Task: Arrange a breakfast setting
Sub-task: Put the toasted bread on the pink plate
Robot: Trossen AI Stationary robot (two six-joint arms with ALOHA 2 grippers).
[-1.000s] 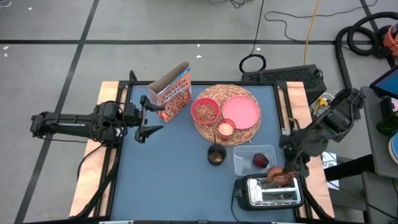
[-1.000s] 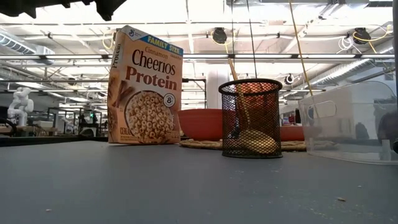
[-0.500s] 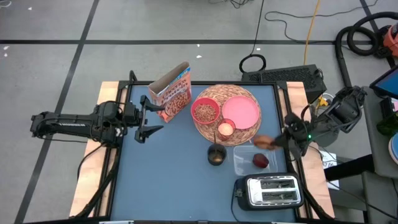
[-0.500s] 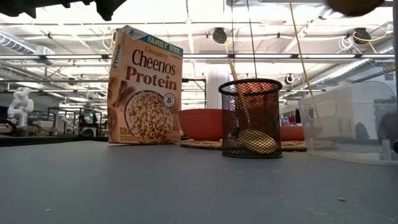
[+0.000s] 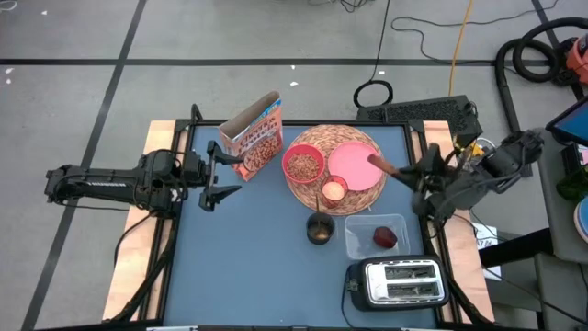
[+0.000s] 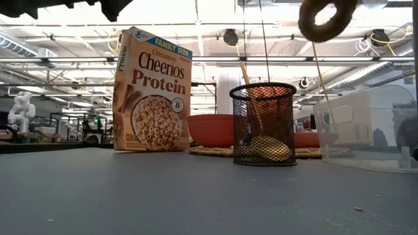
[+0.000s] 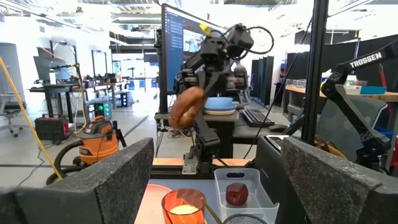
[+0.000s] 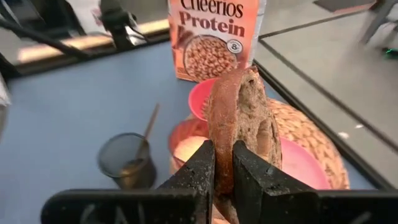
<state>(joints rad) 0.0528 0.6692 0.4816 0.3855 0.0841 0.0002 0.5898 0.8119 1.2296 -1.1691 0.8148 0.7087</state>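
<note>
Bread (image 8: pixel 239 118) sits pinched in right hand (image 8: pixel 222 163) above pink plate (image 5: pixel 354 166).

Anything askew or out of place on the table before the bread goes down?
Nothing spilled or tipped. One oddity: the dark red fruit lies in the clear plastic tub, off the round woven wicker mat. The right gripper holds the browned round bread edge-up above the pink plate.
</note>
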